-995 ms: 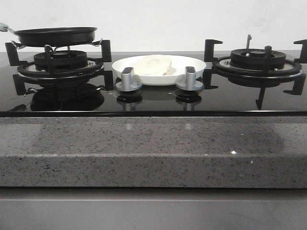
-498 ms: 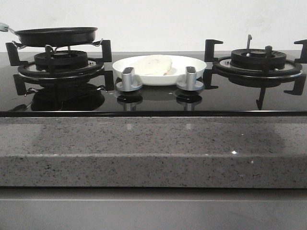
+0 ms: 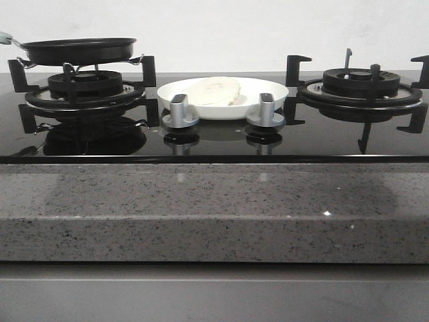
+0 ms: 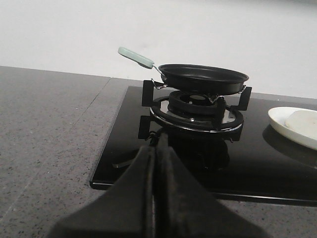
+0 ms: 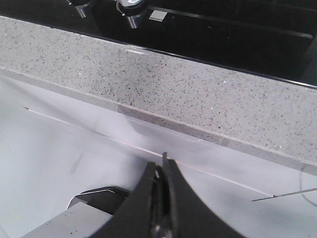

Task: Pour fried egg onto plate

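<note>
The fried egg (image 3: 213, 90) lies pale side up in the white plate (image 3: 268, 86) at the middle back of the stove top; both also show in the left wrist view as the egg (image 4: 303, 122) in the plate (image 4: 280, 119). A black frying pan (image 3: 78, 50) with a mint handle (image 4: 135, 57) rests empty on the left burner (image 3: 84, 87). My left gripper (image 4: 156, 149) is shut and empty, in front of that burner and apart from the pan. My right gripper (image 5: 162, 167) is shut and empty, above counter height in front of the counter.
Two silver knobs (image 3: 179, 111) (image 3: 265, 109) stand in front of the plate. The right burner (image 3: 360, 84) has black pan supports. A speckled grey stone counter edge (image 3: 214, 208) runs along the front of the black glass hob (image 3: 322, 137).
</note>
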Robot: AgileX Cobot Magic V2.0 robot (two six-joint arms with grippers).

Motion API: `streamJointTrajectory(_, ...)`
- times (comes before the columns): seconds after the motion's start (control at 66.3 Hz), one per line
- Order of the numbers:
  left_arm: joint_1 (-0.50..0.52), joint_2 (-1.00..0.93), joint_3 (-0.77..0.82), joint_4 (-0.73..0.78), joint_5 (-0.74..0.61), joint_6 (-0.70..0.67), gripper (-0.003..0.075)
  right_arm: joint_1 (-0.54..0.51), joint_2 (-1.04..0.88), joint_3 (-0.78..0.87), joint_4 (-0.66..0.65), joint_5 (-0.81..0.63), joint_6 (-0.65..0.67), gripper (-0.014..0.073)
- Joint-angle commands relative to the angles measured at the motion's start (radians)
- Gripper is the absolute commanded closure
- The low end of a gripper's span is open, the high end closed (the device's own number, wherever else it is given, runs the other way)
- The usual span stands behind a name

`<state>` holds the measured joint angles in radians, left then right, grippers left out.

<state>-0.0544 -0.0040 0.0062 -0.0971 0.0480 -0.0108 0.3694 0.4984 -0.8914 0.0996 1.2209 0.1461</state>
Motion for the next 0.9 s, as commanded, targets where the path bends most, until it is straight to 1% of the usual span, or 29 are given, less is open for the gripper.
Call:
streamJointTrajectory(0.0,-0.009,-0.013,0.005,-0.007,-0.086,-0.005,0.0740,-0.002,0.008,-0.021,-0.006,-0.050,-0.004,0.0703)
streamJointTrajectory(0.241,-0.009,-0.013,0.005,-0.007,-0.086,-0.005,0.0740,-0.002,0.006,-0.021,-0.028,-0.062,-0.004,0.0703)
streamJointTrajectory(0.332,-0.009,-0.013,0.005,-0.007,-0.086,-0.005,0.0740,-0.004,-0.007,-0.004,-0.055,-0.128,-0.014,0.0703)
streamJointTrajectory(0.452,-0.009,-0.013,0.005,-0.007,-0.086,-0.005,0.0740,-0.065,-0.051,0.081,-0.060,-0.256,-0.105,0.0703)
streamJointTrajectory(0.543,-0.009,-0.013,0.005,-0.007,-0.086,-0.005,0.0740,-0.123,-0.104,0.185,-0.055,-0.379,-0.172,0.0703)
streamJointTrajectory(0.664,-0.009,-0.013,0.005,-0.007,-0.086,-0.005,0.0740,-0.228,-0.211,0.364,-0.044,-0.632,-0.174,0.0703)
streamJointTrajectory(0.845,-0.009,-0.013,0.005,-0.007,-0.086,-0.005,0.0740,-0.355,-0.385,0.625,-0.043,-0.980,-0.174,0.0703)
streamJointTrajectory(0.89,-0.009,-0.013,0.005,-0.007,-0.086,-0.005,0.0740,-0.377,-0.417,0.676,-0.043,-1.037,-0.174,0.0703)
